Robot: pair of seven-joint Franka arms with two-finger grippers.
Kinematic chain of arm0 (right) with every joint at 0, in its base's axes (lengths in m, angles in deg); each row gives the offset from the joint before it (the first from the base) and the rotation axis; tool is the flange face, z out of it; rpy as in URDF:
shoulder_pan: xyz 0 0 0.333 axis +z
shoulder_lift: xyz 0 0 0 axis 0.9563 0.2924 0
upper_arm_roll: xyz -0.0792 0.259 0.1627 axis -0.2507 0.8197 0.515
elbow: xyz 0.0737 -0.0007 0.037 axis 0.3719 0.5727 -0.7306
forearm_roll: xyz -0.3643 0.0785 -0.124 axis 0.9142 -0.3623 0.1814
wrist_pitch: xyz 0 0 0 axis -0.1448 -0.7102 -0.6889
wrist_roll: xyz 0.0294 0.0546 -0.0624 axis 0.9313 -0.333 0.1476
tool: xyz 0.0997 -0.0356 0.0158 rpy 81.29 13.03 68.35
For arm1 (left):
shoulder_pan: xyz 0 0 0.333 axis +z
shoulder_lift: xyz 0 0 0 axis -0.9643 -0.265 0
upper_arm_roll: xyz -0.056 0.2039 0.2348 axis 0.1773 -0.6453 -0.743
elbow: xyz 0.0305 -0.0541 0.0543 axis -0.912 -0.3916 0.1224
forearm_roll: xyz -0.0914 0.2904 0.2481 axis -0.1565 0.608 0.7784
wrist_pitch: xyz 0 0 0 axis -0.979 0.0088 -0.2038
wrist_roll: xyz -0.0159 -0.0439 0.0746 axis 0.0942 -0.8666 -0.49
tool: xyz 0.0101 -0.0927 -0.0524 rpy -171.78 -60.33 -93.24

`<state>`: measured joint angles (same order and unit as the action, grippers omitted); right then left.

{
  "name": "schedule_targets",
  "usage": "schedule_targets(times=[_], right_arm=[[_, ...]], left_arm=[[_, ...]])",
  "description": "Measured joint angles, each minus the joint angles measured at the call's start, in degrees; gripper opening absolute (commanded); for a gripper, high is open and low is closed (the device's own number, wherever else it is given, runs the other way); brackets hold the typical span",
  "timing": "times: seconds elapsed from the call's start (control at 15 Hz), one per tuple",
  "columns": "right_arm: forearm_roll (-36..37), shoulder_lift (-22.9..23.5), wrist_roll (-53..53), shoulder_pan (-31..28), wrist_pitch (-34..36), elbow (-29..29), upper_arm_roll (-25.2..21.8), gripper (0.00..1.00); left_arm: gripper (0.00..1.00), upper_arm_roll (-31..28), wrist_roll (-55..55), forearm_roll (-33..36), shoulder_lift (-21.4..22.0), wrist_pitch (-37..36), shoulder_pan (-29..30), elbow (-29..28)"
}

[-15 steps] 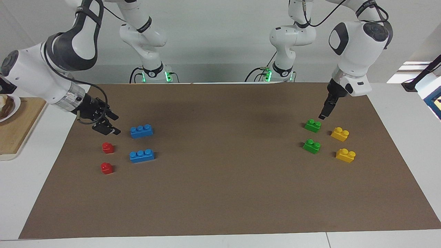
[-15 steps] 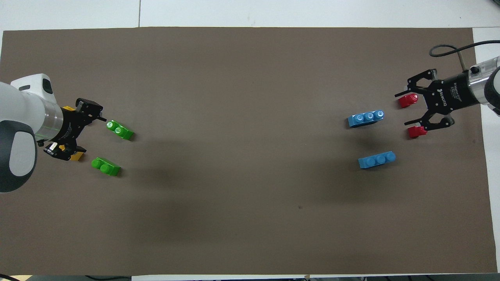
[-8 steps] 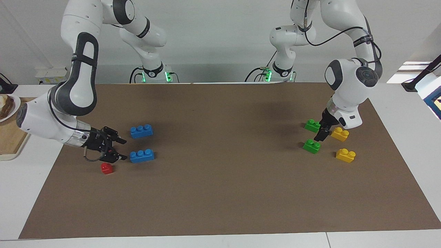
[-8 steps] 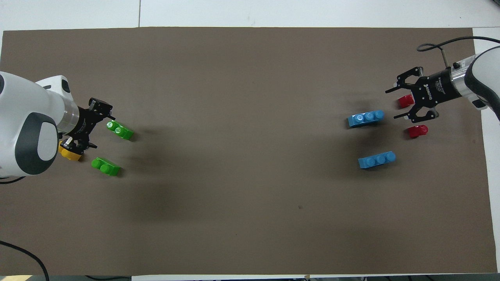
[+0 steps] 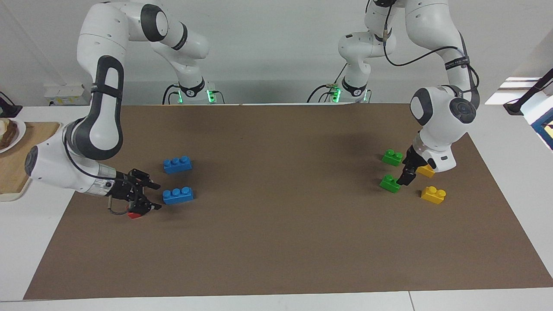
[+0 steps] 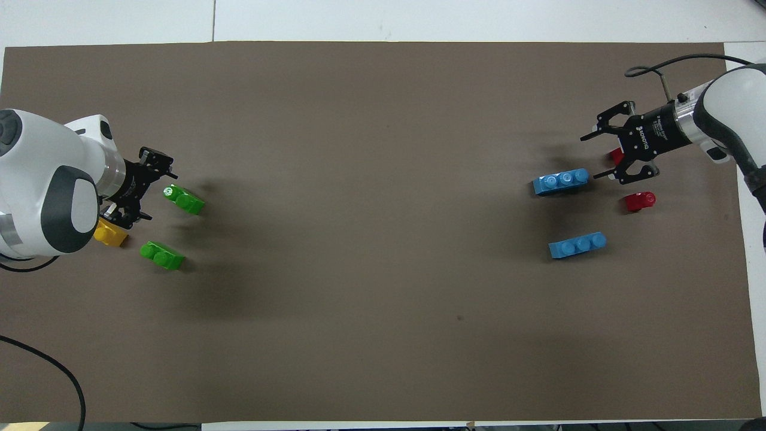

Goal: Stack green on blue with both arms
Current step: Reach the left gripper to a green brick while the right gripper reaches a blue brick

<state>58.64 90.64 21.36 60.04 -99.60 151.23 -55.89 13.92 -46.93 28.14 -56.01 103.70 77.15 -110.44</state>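
My left gripper (image 5: pixel 405 176) hangs low at the left arm's end of the mat (image 6: pixel 371 335), jaws spread wide with nothing in them, just beside the green brick (image 5: pixel 390 184) that lies farther from my bases and not clearly touching it. The other green brick (image 5: pixel 392 157) sits nearer my bases, close by. Two yellow bricks (image 5: pixel 433 194) lie toward that end's edge.

My right gripper (image 5: pixel 152 196) is low at the right arm's end, fingers parted and empty, just beside the end of the farther blue brick (image 5: pixel 178 195). The other blue brick (image 5: pixel 177 164) lies nearer my bases. A red brick (image 5: pixel 135 214) shows just under that gripper; another (image 6: pixel 639 201) lies near it.
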Motion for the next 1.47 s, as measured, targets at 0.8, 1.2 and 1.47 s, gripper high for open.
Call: schedule_targets(times=[0.8,1.2,1.47], right_arm=[[0.00,0.12,-2.19,0.18,-5.42,6.56,0.51,0.81],[0.00,-0.84,-2.56,0.32,-8.86,9.55,0.53,0.70],[0.00,-1.19,-2.64,0.32,-8.89,9.83,0.53,0.16]], left_arm=[[0.97,0.08,0.15,-0.36,-4.19,5.38,0.00,0.17],[0.93,0.08,0.20,-0.40,-4.43,5.74,0.00,-0.18],[0.62,0.08,0.22,-0.44,-4.64,5.86,0.00,-0.32]])
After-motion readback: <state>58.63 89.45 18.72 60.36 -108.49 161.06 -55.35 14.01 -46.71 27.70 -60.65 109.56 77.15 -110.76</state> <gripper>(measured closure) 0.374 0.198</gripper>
